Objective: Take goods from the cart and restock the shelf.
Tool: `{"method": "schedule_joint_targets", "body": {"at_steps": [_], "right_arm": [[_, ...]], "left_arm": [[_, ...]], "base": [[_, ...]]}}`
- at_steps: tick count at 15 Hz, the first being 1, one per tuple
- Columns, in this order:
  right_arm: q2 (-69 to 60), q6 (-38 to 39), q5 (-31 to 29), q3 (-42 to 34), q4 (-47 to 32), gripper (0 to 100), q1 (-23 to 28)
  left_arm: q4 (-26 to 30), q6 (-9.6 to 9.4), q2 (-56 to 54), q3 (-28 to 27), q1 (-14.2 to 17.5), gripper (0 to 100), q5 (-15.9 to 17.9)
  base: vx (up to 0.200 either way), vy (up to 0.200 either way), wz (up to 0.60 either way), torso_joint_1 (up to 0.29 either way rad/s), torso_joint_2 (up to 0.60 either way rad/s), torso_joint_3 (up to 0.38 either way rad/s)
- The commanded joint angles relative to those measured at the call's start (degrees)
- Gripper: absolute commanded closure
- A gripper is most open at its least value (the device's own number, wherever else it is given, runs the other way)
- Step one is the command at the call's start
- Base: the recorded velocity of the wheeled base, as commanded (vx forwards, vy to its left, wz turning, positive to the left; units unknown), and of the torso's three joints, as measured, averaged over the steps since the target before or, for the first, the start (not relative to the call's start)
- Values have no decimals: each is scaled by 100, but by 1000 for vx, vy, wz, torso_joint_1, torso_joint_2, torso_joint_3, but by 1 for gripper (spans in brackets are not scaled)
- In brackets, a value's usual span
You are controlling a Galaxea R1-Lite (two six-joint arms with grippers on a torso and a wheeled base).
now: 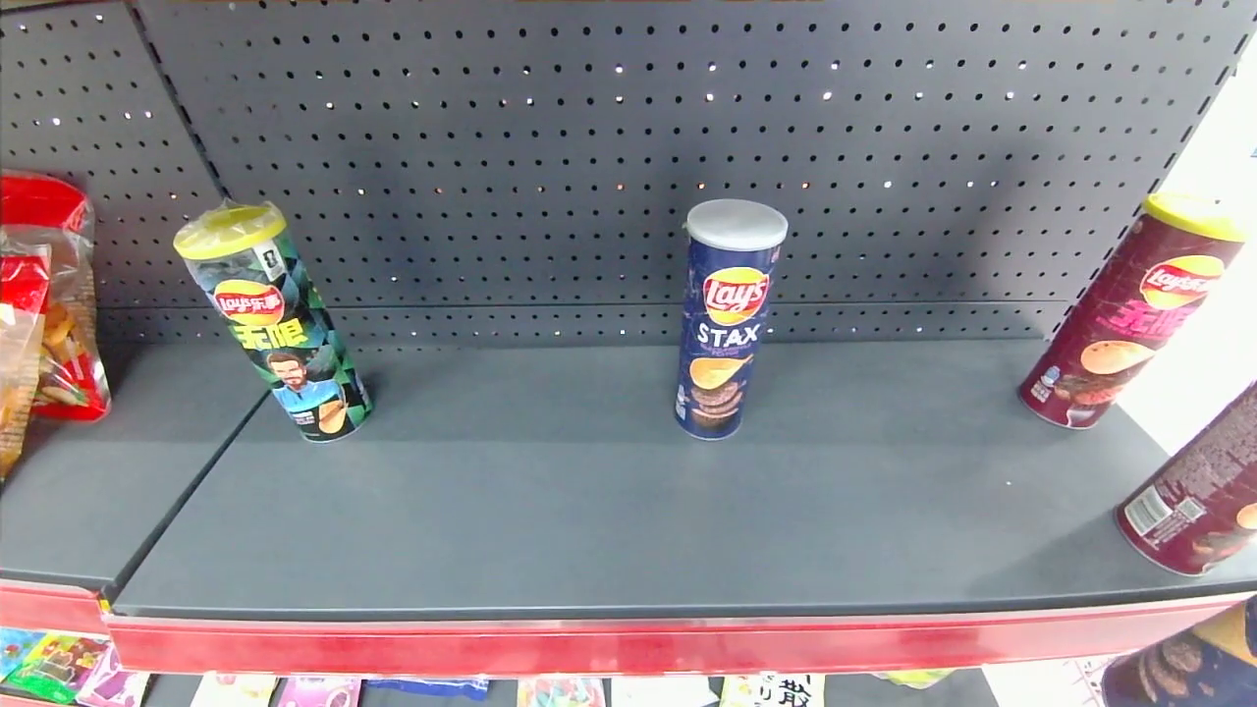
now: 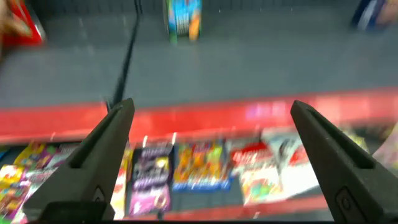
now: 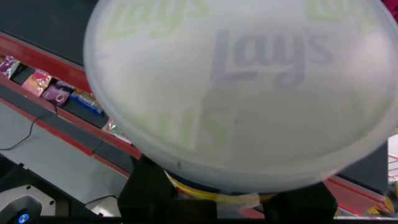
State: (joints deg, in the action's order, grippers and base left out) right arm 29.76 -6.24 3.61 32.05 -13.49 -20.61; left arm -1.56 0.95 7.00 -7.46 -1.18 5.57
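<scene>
Shelf stock, item by item.

1. Shelf [image 1: 589, 511]: dark grey board with a red rail [image 1: 628, 643] along its front edge and a pegboard [image 1: 589, 147] behind it.
2. Green can [image 1: 273, 324]: yellow lid, standing on the shelf at 9 o'clock from the blue can and well apart from it, near the seam between two boards. It shows leaning toward 11 o'clock.
3. Blue can [image 1: 727, 324]: grey lid, upright, mid-shelf, near the pegboard.
4. Maroon can [image 1: 1129, 314]: yellow lid, standing on the shelf at 3 o'clock from the blue can and well apart from it. It shows leaning toward 1 o'clock.
5. Held can [image 3: 236, 87]: seen from above in the right wrist view, its pale lid close under the camera. In the head view its dark blue body [image 1: 1193, 491] shows at the picture's bottom right corner, in front of the red rail. Its base does not touch the board.
6. Right gripper [image 3: 221, 199]: fingers pressed against the held can from both sides, just under the lid.
7. Left gripper [image 2: 211, 104]: fingers spread wide with nothing between them, in front of the red rail.
8. Snack bags [image 1: 39, 304]: red and clear, on the neighbouring board at 9 o'clock from the green can.
9. Packets [image 2: 205, 168]: a mixed, colourful row on the level below the rail.
</scene>
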Motion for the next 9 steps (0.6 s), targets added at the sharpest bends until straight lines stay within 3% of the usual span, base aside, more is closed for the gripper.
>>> {"method": "schedule_joint_targets", "body": {"at_steps": [1,2,3,4,5,7,9], "right_arm": [[171,9,26,-6,-4,100,-4],[171,18,35,-6,-4,100,-4],[153,53,35,-50,-4,100,-4],[153,62,35,-76,-4,100,-13],[127,79,35,-94,5,100,-4],[109,88,35,-94,5,100,-4],[109,167,35,-76,58,100,-4]], "left_arm": [[-943,854,4055,-2726,-444,0,366],[-1233,696,4319,-2655,-752,0,700],[-1672,432,4978,-2541,-1139,0,1500],[-1883,221,5435,-2647,-1156,0,1983],[-2129,-324,6182,-2945,-1297,0,2607],[-2164,-675,6876,-3350,-1560,0,2862],[-2173,-702,7922,-4396,-2237,0,2862]], "base": [[0,0,0,0,0,0],[0,0,0,0,0,0],[0,0,0,0,0,0],[0,0,0,0,0,0],[0,0,0,0,0,0],[0,0,0,0,0,0],[0,0,0,0,0,0]]}}
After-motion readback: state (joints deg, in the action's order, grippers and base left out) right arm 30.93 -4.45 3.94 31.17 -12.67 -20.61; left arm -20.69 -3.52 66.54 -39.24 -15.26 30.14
